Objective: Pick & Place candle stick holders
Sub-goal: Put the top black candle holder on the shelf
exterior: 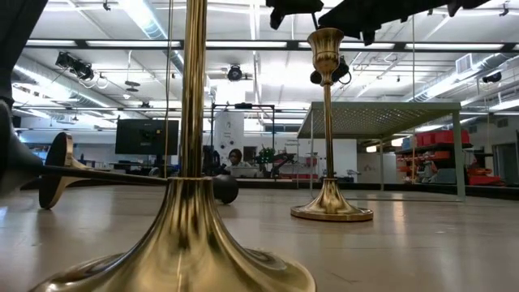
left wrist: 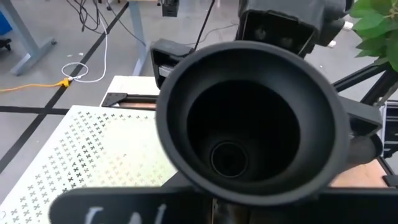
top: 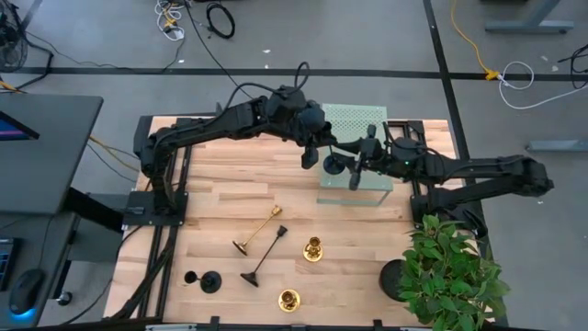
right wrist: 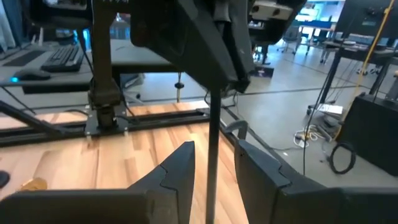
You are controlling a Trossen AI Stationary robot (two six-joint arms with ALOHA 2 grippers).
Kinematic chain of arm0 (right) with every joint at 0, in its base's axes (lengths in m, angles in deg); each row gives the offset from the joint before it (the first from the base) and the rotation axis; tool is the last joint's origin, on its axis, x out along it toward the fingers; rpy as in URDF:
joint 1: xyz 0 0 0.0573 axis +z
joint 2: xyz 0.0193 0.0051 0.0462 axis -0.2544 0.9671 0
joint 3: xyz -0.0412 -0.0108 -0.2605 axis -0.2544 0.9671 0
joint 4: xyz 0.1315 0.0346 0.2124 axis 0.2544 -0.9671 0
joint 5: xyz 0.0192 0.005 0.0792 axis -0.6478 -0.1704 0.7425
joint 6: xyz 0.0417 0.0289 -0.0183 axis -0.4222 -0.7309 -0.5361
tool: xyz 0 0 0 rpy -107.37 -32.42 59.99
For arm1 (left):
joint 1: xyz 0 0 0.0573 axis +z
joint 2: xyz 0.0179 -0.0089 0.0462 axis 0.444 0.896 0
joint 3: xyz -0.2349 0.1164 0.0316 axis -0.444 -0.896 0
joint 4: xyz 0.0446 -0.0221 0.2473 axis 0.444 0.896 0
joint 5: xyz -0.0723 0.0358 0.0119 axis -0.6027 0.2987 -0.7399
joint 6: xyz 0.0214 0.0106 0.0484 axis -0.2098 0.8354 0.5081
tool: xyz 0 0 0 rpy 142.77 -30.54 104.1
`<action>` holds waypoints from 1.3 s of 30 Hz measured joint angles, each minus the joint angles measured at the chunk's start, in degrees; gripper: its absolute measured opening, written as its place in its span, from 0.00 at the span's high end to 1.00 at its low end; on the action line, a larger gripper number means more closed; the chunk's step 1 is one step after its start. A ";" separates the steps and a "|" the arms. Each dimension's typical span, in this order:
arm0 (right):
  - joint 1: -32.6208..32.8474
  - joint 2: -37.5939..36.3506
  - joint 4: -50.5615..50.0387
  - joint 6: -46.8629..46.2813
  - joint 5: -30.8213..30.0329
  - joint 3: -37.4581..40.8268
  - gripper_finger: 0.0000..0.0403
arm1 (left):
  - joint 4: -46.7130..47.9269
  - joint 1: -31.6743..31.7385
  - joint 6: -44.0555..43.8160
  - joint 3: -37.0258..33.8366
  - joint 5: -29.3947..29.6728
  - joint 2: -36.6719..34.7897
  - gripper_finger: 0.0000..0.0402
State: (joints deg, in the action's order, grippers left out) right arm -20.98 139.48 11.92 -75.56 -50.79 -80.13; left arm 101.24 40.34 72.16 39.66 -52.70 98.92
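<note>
My left gripper point(top: 313, 154) is shut on a black candle stick holder point(left wrist: 249, 118), held in the air over the white perforated shelf point(top: 356, 124). The holder's open candle cup faces the left wrist camera. Its thin stem point(right wrist: 210, 155) runs down through my right gripper point(right wrist: 214, 168), which is open with one finger on either side of the stem, not touching it. Other candle stick holders are on the wooden table: a gold one point(top: 257, 230) and a black one point(top: 265, 253) lying down, two gold ones point(top: 313, 248) point(top: 289, 299) upright, and a black one point(top: 209, 281). My left gripper holds the black holder by its top end, at the candle cup. The cup hides how the fingers sit on it. The holder is lifted clear and hangs upright, its cup toward the wrist and its stem pointing down.
The white shelf point(exterior: 381, 113) stands on thin legs at the table's far right. A leafy plant point(top: 450, 271) in a black pot point(top: 395, 278) fills the near right corner. In the low view a gold stem point(exterior: 195, 122) rises right in front of the camera.
</note>
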 joint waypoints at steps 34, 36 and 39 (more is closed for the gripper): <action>-2.01 3.02 6.74 0.11 4.51 0.00 0.99 | -0.28 0.00 0.07 -0.02 -0.13 -0.09 0.90; -2.25 3.02 6.74 0.11 4.57 0.00 0.99 | -0.28 0.00 0.07 -0.02 -0.08 -0.09 0.91; -2.47 3.02 6.74 0.11 4.55 0.00 0.99 | -0.28 0.00 0.07 -0.02 0.07 -0.09 0.93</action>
State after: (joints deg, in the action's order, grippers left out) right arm -23.45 142.51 18.65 -75.46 -46.24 -80.13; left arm 100.95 40.34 72.22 39.65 -52.63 98.83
